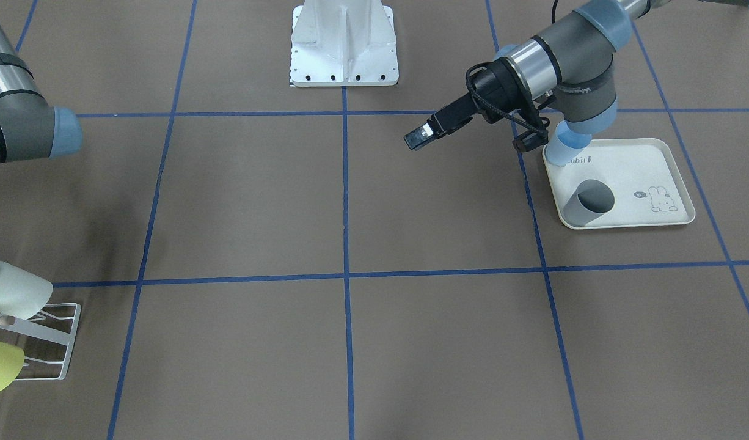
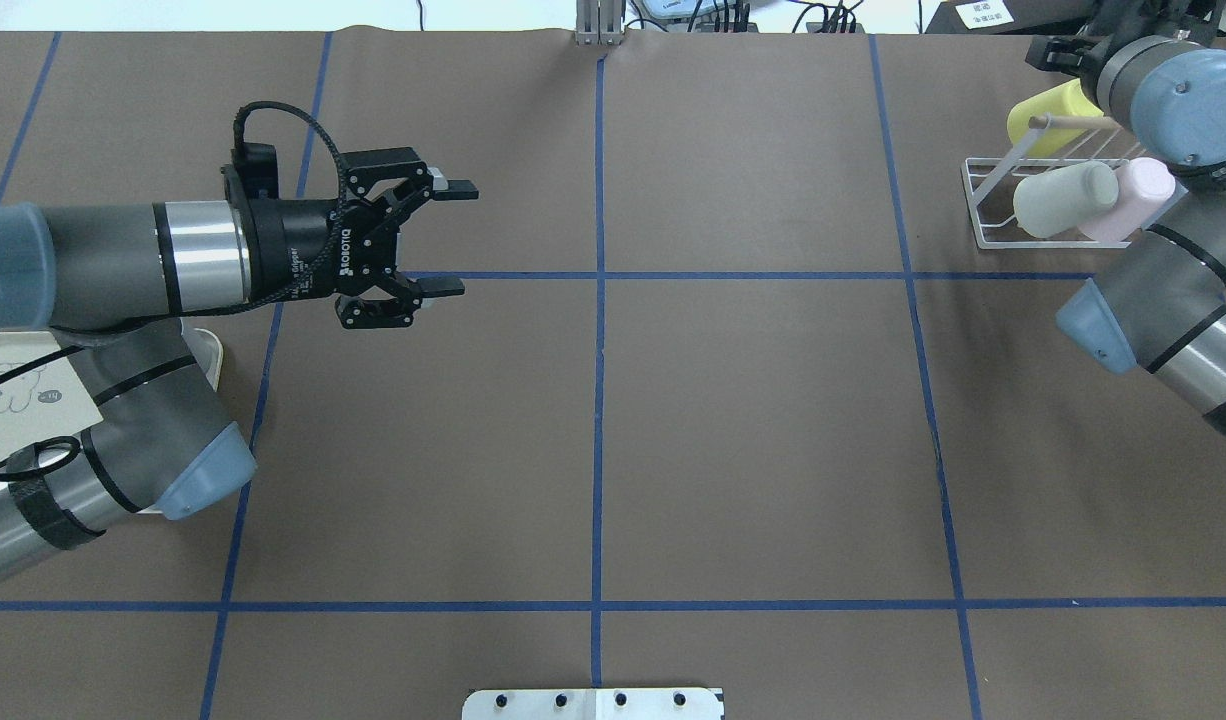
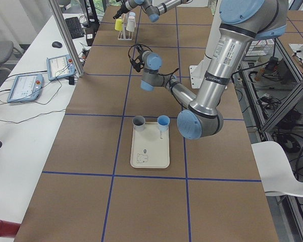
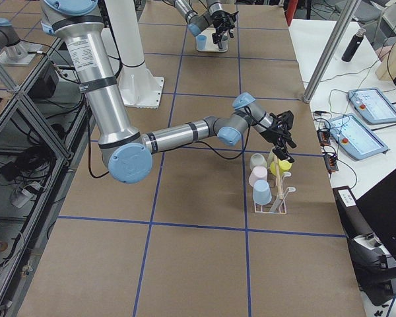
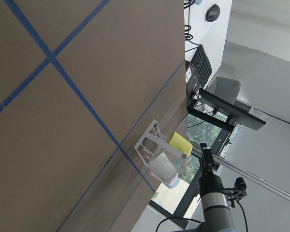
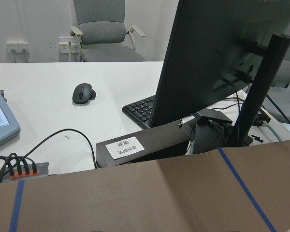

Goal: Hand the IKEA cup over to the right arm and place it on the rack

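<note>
Lower left of overhead: tray (image 1: 686, 201), grey cup (image 1: 588, 203) and blue cup (image 1: 567, 146) upright on it, behind my left gripper (image 2: 454, 238). Left jaws apart, empty, pointing frame-right, away from tray. Upper right: yellow cup (image 2: 1048, 110) on rack (image 2: 983, 215), my right gripper (image 2: 1058, 55) just beside it, jaws can't tell. Next pickup likely tray; left arm nearer.

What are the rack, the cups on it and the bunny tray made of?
The rack looks like thin metal wire painted white, with a pale wooden dowel across the top. The cups seem to be matte plastic: soft pastel colours, no glassy shine. The tray is smooth matte cream with a printed rabbit, probably plastic, though I cannot be sure.
</note>
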Available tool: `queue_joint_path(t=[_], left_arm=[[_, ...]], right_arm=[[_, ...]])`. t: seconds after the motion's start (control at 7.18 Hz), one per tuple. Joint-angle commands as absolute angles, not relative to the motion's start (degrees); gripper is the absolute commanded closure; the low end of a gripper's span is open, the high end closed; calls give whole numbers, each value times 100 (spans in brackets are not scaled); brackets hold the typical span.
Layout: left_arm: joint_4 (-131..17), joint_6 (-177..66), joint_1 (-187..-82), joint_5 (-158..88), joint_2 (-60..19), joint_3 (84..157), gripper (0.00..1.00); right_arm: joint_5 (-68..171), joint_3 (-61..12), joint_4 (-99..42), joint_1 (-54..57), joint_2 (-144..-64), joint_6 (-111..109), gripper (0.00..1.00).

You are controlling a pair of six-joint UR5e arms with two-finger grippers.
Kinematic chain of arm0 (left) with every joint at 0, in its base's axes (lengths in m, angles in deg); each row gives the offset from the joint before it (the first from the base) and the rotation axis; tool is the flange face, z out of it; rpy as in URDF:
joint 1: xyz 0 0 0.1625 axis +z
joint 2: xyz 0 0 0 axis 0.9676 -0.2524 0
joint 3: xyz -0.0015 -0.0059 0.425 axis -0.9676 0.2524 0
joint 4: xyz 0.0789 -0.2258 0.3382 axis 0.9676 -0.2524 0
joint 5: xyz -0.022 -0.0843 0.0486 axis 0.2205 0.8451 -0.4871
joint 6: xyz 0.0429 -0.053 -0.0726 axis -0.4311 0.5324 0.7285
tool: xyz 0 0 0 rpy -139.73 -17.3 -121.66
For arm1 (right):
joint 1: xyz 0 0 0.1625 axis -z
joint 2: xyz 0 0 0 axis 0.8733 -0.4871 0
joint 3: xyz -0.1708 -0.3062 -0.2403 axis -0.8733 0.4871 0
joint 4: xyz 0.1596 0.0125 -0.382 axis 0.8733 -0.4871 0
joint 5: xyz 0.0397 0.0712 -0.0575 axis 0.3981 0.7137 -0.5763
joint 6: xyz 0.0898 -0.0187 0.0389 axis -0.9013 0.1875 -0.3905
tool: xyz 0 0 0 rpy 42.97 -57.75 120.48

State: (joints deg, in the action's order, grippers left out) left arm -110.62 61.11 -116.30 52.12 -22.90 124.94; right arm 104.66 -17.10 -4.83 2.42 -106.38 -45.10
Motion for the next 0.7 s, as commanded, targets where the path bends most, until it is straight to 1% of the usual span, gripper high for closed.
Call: queue_joint_path(t=[0.0, 0.14, 0.28, 0.42, 0.56], left_arm=[[-11050, 4849, -12157, 5551, -1729, 12487, 0], [-11050, 3676, -12518, 6049, -1291, 12487, 0], [-11033, 2864, -12817, 6307, -1043, 12426, 0], [-11024, 2021, -12916, 6309, -884, 12251, 0], [-10623, 1003, -13065, 6318, -769, 12162, 0]], right_arm=[[10492, -2098, -412, 258, -10780, -4604, 2], [10535, -2213, -412, 319, -10790, -4631, 2], [10658, -2379, -412, 406, -10834, -4761, 2], [11085, -2677, -412, 433, -10982, -4893, 2], [11420, -2976, -403, 433, -11123, -4964, 2]])
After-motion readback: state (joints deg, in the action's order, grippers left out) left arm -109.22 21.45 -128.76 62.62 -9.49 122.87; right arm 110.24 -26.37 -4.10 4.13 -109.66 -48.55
